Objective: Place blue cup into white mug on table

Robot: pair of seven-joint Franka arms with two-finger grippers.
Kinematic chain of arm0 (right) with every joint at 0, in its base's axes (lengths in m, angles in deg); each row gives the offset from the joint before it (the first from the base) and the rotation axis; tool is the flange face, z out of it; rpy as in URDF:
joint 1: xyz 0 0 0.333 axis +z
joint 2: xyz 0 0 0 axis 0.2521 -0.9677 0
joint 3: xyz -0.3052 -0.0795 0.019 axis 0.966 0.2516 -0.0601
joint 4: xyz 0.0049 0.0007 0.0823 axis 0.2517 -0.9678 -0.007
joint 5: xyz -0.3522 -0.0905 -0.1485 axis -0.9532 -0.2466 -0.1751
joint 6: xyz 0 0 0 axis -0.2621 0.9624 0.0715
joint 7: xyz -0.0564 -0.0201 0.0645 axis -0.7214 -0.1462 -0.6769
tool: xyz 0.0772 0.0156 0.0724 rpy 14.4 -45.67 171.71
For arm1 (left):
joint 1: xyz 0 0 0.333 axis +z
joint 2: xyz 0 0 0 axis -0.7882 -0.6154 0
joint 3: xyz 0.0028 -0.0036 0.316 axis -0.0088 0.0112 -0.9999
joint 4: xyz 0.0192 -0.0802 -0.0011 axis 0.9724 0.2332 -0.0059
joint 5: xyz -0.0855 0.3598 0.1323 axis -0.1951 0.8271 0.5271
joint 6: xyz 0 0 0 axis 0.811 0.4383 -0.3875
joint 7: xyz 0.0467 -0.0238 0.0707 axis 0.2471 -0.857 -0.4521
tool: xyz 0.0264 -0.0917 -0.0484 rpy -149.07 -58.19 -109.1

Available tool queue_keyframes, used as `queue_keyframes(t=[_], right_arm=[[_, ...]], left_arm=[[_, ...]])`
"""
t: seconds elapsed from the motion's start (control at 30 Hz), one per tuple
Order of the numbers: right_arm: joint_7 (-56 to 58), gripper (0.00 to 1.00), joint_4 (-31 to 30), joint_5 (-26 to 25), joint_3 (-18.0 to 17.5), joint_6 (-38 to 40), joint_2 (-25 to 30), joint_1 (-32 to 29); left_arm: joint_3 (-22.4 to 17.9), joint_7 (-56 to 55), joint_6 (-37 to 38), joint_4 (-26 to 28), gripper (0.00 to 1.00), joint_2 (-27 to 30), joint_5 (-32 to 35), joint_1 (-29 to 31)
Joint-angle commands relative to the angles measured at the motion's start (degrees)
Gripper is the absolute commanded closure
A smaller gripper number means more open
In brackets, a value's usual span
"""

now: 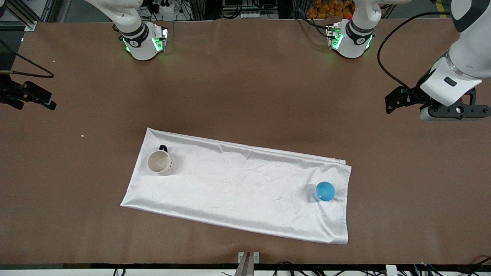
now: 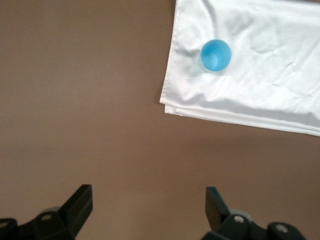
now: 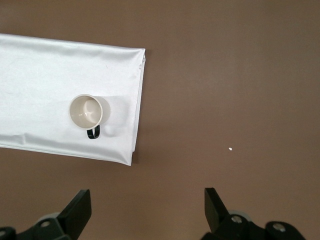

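Cup (image 1: pixel 325 191) of translucent bright-blue plastic, round and handleless, is standing upright on the white cloth (image 1: pixel 238 184) near the cloth's corner toward the left arm's end of the brown surface (image 1: pixel 245 88), while the white mug (image 1: pixel 159 162), off-white with a dark handle and small dark marks on its side, is sitting upright at the cloth's end toward the right arm, well apart from the cup; no writing is readable on either. The left tool (image 2: pixel 147 202) is hovering over bare surface near the edge at the left arm's end with its fingers spread apart, pointing straight down. The right tool (image 3: pixel 147 202) is hanging over bare surface near the right arm's end, fingers likewise apart, pointing straight down.
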Motion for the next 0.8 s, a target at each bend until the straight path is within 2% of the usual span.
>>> queue_keyframes(t=[0.0,0.53,0.77], right_arm=[[-1.27,0.00,0.65,0.32,0.05,0.84,-0.18,0.69],[-1.27,0.00,0.12,0.15,-0.04,1.19,-0.18,1.31],[-5.66,0.00,-3.39,1.02,-0.30,0.22,-1.32,1.48]], left_arm=[[0.03,-0.35,1.01,-0.91,0.00,-0.29,-0.38,0.09],[0.03,0.00,1.01,-1.00,0.00,-0.47,-0.38,0.01],[0.03,0.35,1.01,-1.09,0.00,-0.56,-0.38,-0.17]])
